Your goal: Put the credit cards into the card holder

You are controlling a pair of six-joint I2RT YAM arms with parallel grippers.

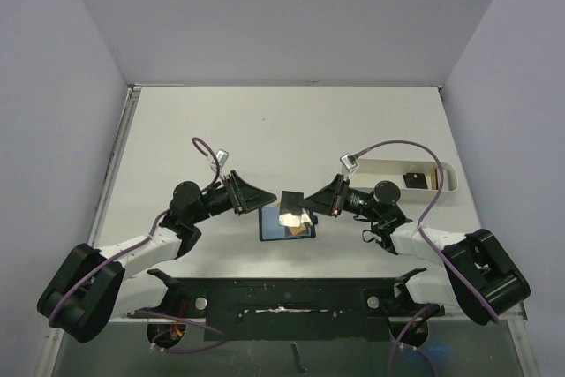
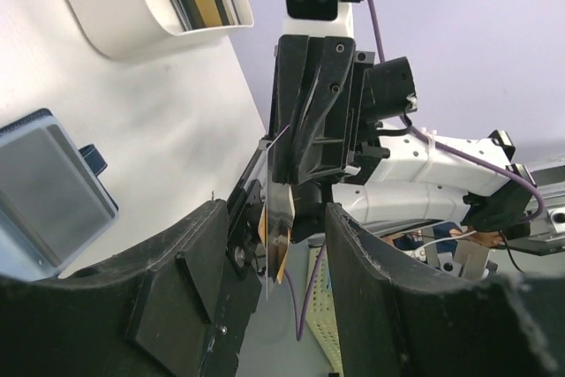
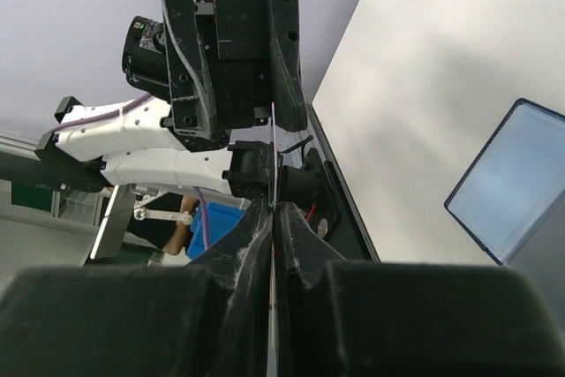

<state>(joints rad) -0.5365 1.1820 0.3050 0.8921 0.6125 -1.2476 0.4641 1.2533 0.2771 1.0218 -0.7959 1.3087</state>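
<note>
Two-arm rig seen from above. Nearest the bases we see one card holder [image 1: 274, 229], navy, lying open and flat on the table [image 1: 265, 130] between the two arms, its long axis running left to right with a slight tilt. A pale glossy patch sits over its middle; we cannot tell what it is.

Just beyond the card holder the two grippers face each other. The right gripper [image 1: 311, 207] is clamped tight on one dark card [image 1: 291, 198], which is held flat above the holder's far side. We see it as a thin line from both wrist cameras, its free end pointing toward the left gripper [image 1: 258, 197]. The left gripper's fingers are partly open and hold nothing, just short of the card.

Farthest, to the right, we find one white oblong tray [image 1: 388, 165], its long axis left to right. From above we count two cards in it: one dark tray card [image 1: 412, 180] and one tan tray card [image 1: 433, 181]. Any print is too small to read
</note>
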